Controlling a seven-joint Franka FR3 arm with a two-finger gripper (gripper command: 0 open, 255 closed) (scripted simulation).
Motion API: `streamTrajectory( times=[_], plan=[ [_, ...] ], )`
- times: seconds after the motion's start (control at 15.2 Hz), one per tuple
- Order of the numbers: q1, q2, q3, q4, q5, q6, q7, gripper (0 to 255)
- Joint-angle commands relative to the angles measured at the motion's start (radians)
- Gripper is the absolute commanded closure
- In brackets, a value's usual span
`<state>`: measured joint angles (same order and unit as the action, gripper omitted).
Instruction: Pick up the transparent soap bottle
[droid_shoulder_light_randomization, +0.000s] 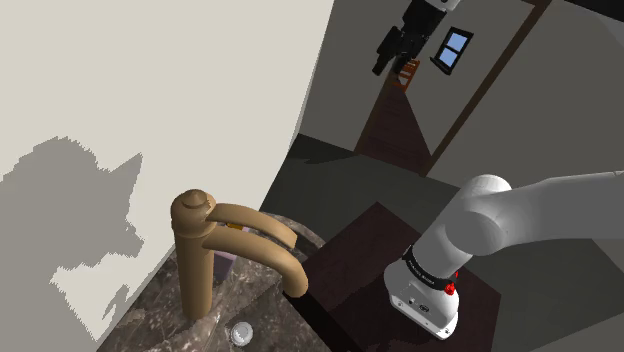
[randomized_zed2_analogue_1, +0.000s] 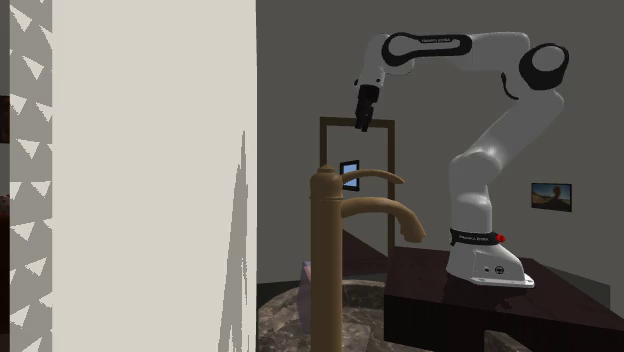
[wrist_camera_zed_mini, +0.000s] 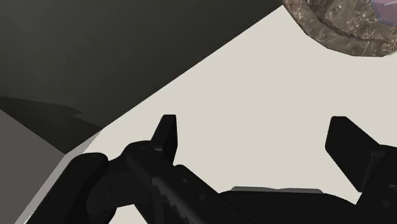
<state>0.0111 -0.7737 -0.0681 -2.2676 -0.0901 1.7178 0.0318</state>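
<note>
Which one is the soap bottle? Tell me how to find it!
Find the big tan faucet on the speckled brown counter. Right beside its upright post, under the curved spout, stands the soap bottle. It's the only pale purple thing there.

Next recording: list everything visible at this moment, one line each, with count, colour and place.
faucet: one, tan, on the counter beside the cream wall.
counter: one, mottled brown stone, under the faucet.
soap bottle: one, pale purple, behind the faucet, mostly hidden.
round cap: one, grey, on the stone below the spout, likely a drain.
picture: one, orange-toned, on the grey wall behind the arm.
stand: one, dark red-brown, beside the counter.
arm: one, white with dark joints, on the stand.
pincer: one, black, open, high above the faucet.
</note>
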Motion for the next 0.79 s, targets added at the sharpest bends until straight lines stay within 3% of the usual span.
streamTrajectory(
  times=[0.0,0.73],
  plan=[
    [0.0,0.0,0.0,0.0,0.0,0.0,0.0,0],
    [0.068,0.12,0.163,-0.129,0.105,0.146,0.196,0]
  ],
)
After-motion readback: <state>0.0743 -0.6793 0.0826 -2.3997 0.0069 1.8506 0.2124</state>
